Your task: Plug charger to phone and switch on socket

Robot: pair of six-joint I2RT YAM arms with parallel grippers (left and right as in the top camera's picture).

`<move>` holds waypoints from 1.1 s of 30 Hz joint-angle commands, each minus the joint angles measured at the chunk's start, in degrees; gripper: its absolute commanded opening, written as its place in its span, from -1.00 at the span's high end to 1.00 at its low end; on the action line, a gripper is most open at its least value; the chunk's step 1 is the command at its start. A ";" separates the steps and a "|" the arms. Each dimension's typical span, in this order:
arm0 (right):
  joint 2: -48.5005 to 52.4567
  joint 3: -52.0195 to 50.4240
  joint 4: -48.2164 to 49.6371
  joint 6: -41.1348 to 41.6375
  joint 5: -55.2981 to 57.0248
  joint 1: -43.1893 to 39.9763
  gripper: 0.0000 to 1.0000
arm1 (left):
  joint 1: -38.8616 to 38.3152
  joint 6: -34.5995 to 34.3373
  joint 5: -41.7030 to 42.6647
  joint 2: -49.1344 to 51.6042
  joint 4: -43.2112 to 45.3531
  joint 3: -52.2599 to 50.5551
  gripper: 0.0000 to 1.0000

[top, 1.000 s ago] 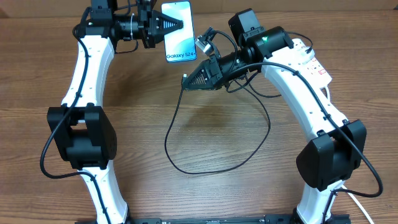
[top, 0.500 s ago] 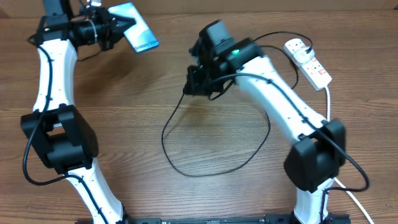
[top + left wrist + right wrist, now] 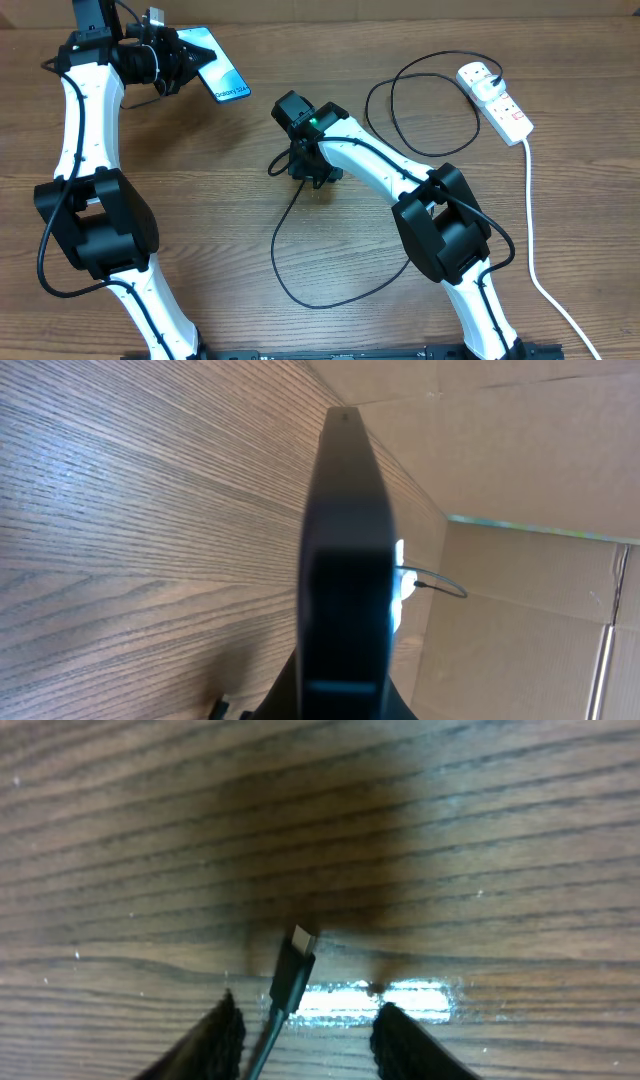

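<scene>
The left gripper (image 3: pixel 188 67) was clamped on one long side of the phone (image 3: pixel 222 80) at the far left of the table (image 3: pixel 200 220). The blue screen faced the overhead camera, and the "Galaxy S24" text sat at the near end. In the left wrist view the phone (image 3: pixel 345 550) showed only as a dark edge running up the frame, with a cardboard wall (image 3: pixel 520 450) behind it.

The right gripper (image 3: pixel 305 172) pointed down at the middle of the table, well apart from the phone. In its wrist view the fingers (image 3: pixel 215 1040) stood apart, and the charger (image 3: pixel 272 1020) ran up between them, nearer the left one, clamped by neither. The tip (image 3: pixel 301 940) lay just beyond the fingertips over the wood.

From there the charger (image 3: pixel 300 290) swept in a wide loop toward the near edge, back up, and around a smaller loop to its plug (image 3: pixel 478 72) at the far end of the socket (image 3: pixel 503 105). The socket lay at the far right with red marks on its face, and its white lead (image 3: pixel 530 230) ran down the right side
</scene>
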 commanded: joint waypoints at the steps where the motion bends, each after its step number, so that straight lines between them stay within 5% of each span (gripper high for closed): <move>1: -0.02 0.04 -0.46 2.84 1.60 -0.22 0.05 | -0.35 1.53 0.94 -2.38 -0.26 1.53 0.92; 21: 5.03 0.07 -5.75 8.11 6.97 1.51 0.06 | -0.39 1.70 0.96 -2.38 -2.05 1.53 0.92; 25: 5.03 0.07 -10.95 8.66 2.91 0.26 0.22 | -0.39 1.70 0.96 -2.38 -2.05 1.53 0.92; 33: 5.07 0.04 -6.34 9.75 0.72 0.15 0.49 | -0.39 1.70 1.01 -2.38 -2.49 1.53 0.92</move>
